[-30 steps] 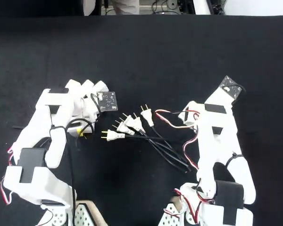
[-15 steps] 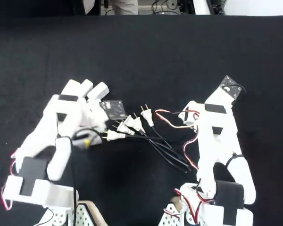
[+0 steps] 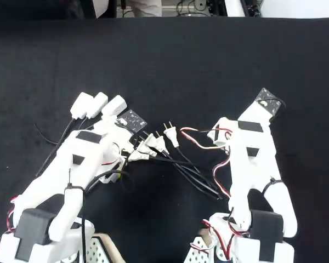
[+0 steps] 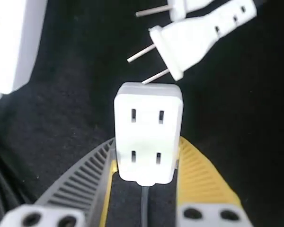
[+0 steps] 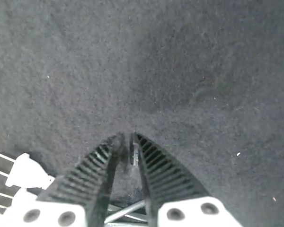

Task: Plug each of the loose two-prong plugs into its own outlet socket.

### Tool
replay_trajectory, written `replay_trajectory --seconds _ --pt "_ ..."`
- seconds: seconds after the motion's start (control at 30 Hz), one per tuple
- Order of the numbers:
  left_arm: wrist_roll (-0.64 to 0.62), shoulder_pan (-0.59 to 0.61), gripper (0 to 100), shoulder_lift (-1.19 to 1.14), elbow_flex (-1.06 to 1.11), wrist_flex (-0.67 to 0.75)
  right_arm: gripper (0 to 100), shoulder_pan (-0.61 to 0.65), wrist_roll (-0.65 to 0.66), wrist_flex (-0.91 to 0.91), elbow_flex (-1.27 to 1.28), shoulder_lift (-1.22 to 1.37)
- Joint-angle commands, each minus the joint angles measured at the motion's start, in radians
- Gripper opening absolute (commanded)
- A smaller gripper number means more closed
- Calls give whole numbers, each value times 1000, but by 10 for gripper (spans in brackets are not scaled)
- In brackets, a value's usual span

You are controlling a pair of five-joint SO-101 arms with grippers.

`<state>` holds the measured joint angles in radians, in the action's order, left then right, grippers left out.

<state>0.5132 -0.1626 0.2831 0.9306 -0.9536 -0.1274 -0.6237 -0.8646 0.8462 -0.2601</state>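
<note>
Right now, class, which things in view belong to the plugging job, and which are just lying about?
Job: outlet socket in the left gripper; three more sockets; loose plugs.
Lying about: black table cloth; cables behind the table.

Black table cloth (image 3: 181, 60): matt, felt-like, fine fuzzy nap, a few pale lint specks.
White two-socket outlet block (image 4: 148, 132): smooth moulded plastic, soft sheen.
White two-prong plug (image 4: 199, 40): same smooth plastic; prongs bare metal, dull shine.
Left gripper (image 4: 146, 149): grey finger (image 4: 80, 179) and yellow finger (image 4: 199, 175), both ribbed matt plastic.
Right gripper (image 5: 127, 139): dark grey ribbed matt plastic.
White arm shells (image 3: 252, 159): smooth plastic, semi-gloss.
Black cords (image 3: 194, 178), 4 o'clock from plug cluster: thin, rubbery-looking, matt.
</note>
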Motion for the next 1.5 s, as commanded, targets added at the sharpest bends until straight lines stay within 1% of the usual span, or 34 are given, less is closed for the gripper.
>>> replay_trajectory --seconds 0.0,0.07,0.17,0.27,0.33,0.4,0.47,0.53,0.63,0.73,0.8,0.87,1.0,1.1,1.17,1.2,1.33,1.4,1.47 --pt "-12 -4 200 38 2 17 31 -6 9 12 -7 -2" --pt "-6 -2 269 38 -5 17 31 -6 9 9 -7 -8" --pt "35 -2 266 40 -18 -6 31 -5 9 8 -10 -10" --pt "72 22 267 87 -70 -124 31 15 12 2 -25 -10" --pt "94 53 268 173 -105 -199 32 61 74 -63 -53 -10" --pt "106 76 270 298 -119 -267 32 130 147 -164 -107 -7" --pt "118 81 290 446 -107 -345 32 186 176 -250 -168 -1" --pt "112 90 298 611 -81 -411 37 235 203 -295 -213 -1" --pt "107 145 291 873 -25 -471 77 327 327 -338 -262 -1" --pt "100 226 289 1097 50 -514 108 413 454 -382 -289 -1" --pt "80 272 289 1212 130 -512 108 477 583 -394 -292 -1" --pt "72 317 292 1277 193 -479 109 539 713 -391 -280 1" --pt "66 334 289 1304 315 -407 109 657 1019 -330 -269 36" --pt "64 337 289 1309 392 -334 109 713 1181 -244 -268 113" --pt "58 338 289 1309 424 -295 109 740 1244 -210 -271 177" --pt "38 351 289 1310 438 -282 109 750 1252 -196 -271 211" --pt "21 440 288 1310 476 -235 109 784 1261 -141 -272 341" --pt "15 470 288 1310 512 -216 106 779 1258 -91 -274 392" --pt "5 509 288 1312 544 -189 106 763 1255 -84 -292 409"
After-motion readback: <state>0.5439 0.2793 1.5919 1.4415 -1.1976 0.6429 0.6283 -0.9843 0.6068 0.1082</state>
